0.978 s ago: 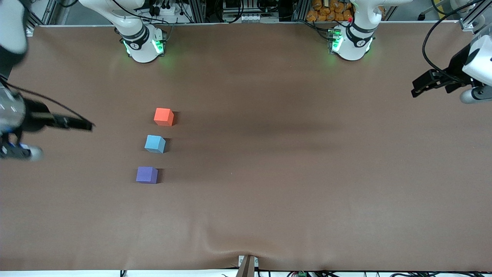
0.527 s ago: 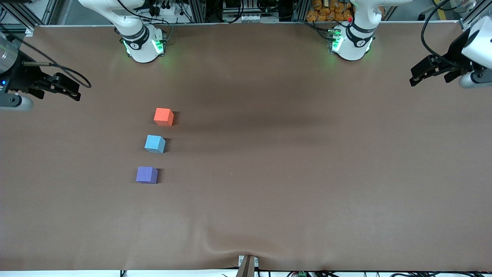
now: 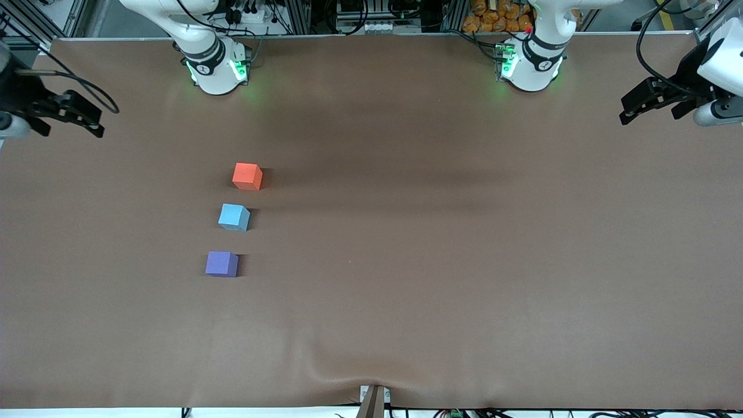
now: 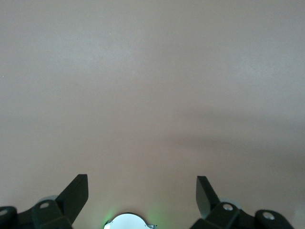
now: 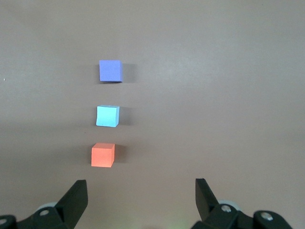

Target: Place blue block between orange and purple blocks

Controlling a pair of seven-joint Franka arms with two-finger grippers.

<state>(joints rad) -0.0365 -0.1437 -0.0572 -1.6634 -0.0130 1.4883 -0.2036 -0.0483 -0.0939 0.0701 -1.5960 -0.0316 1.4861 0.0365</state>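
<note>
The desk (image 3: pixel 441 244) is covered with a brown mat. Three cubes of equal size stand on it in a short row, toward the right arm's end of the desk.

Block positions:
- The orange block (image 3: pixel 247 176) is the farthest of the three from the front camera.
- The blue block (image 3: pixel 234 217) stands between the other two, turned slightly out of square with them.
- The purple block (image 3: pixel 222 264) is the nearest to the front camera.

The three blocks are apart from one another, with bare mat showing in each gap. The row slants a little, the purple block lying slightly closer to the right arm's end than the orange block. The right wrist view shows the same order: orange block (image 5: pixel 103 155), blue block (image 5: pixel 107 116), purple block (image 5: pixel 110 71).

Right gripper (image 3: pixel 93 121): it hangs over the desk at the right arm's end, well apart from the blocks. Its fingers (image 5: pixel 74 200) are spread wide and hold nothing.

Left gripper (image 3: pixel 630 111): it hangs over the desk at the left arm's end, well apart from the blocks. Its fingers (image 4: pixel 75 194) are also spread wide and hold nothing; only bare mat lies under them.

No gripper touches any block.
</note>
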